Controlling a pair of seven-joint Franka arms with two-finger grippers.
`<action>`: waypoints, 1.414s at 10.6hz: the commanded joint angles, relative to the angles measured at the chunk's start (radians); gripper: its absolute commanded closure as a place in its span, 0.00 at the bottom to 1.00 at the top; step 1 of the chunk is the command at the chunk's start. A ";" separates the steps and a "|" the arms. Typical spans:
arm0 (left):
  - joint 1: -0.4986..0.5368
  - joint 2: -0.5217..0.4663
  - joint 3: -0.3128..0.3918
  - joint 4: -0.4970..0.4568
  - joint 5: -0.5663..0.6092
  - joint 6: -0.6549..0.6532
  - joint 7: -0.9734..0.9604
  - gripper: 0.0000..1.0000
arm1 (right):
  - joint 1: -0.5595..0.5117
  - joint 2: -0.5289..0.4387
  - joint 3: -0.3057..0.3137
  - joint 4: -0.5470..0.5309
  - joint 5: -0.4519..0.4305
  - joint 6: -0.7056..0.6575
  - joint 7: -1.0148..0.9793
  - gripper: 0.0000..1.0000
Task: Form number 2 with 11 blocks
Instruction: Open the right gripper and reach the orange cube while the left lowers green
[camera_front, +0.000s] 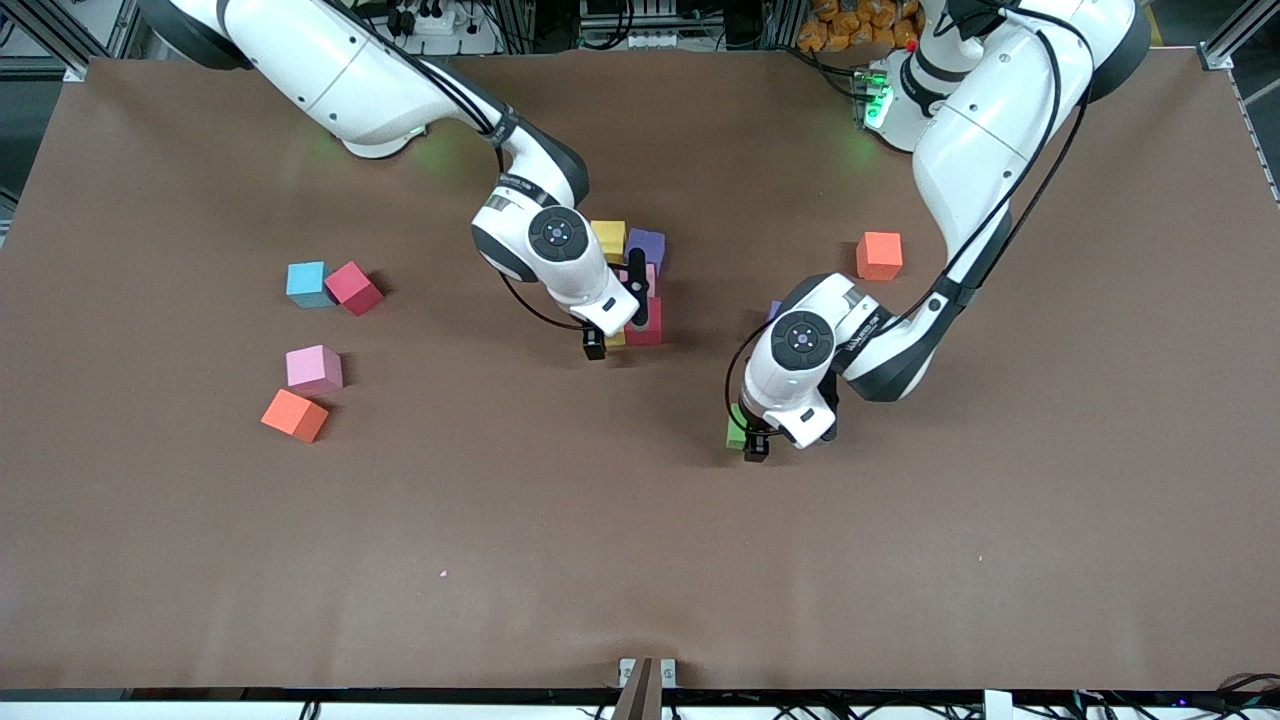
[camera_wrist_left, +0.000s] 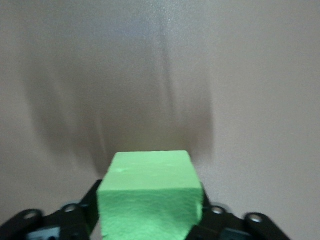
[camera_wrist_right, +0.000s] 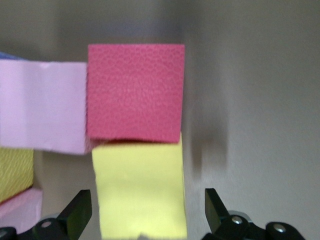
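**Operator:** Now, report the loose blocks, starting at the right arm's end of the table.

**Technician:** A light blue block (camera_front: 306, 284) touches a crimson block (camera_front: 353, 288) at mid-height of the frame. Below them lie a pink block (camera_front: 314, 369) and an orange block (camera_front: 295, 415), just beside each other.

**Operator:** State of the right gripper?

**Technician:** The right gripper (camera_front: 616, 318) is low at the centre cluster, jaws released. Its fingers (camera_wrist_right: 77, 212) stand to either side of the lower yellow block (camera_wrist_right: 140, 190) with a gap showing. That block touches a red block (camera_front: 645, 325). Above it in the frame are a second pink block (camera_wrist_right: 42, 107), an upper yellow block (camera_front: 608, 240) and a purple block (camera_front: 646, 250).

**Operator:** And the left gripper?

**Technician:** The left gripper (camera_front: 755, 440) is down at the table, lower in the frame than the cluster, jaws open around the green block (camera_wrist_left: 147, 195). A second purple block (camera_front: 773, 310) peeks out beside the left arm's wrist. A coral block (camera_front: 879, 255) sits higher in the frame, apart from the rest.
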 joint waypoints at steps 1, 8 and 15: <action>-0.015 0.005 0.012 0.029 -0.010 0.000 0.025 0.46 | -0.010 -0.081 0.011 -0.017 0.003 -0.078 -0.006 0.00; -0.164 -0.006 0.012 0.170 -0.116 -0.095 -0.004 0.46 | -0.246 -0.222 -0.098 -0.008 0.011 -0.247 -0.205 0.00; -0.460 0.037 0.060 0.367 -0.136 -0.132 -0.253 0.46 | -0.462 -0.198 -0.270 0.000 0.011 0.014 -0.494 0.00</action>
